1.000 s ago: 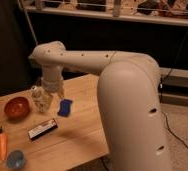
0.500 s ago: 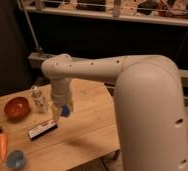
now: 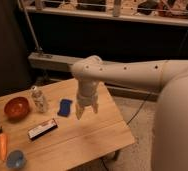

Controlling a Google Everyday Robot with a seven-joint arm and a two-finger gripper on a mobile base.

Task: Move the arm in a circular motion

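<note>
The cream-white arm [image 3: 137,75] of thick rounded tubes with small dark dots reaches in from the right, across the upper middle of the camera view. Its rounded elbow joint [image 3: 87,70] bends down to the tapered gripper [image 3: 86,112]. The gripper hangs over the right part of the wooden table [image 3: 82,137], just right of a blue sponge [image 3: 64,107]. It holds nothing.
On the table stand a red-brown bowl [image 3: 16,107], a small clear bottle [image 3: 38,99], a black and white eraser, a carrot [image 3: 1,142] and a blue cup [image 3: 16,159]. A dark wall and a metal rail [image 3: 107,12] lie behind. Floor lies to the right.
The arm has swung to the right: the elbow and gripper moved from over the bottle and sponge toward the table's right side. The objects on the table have not moved.
</note>
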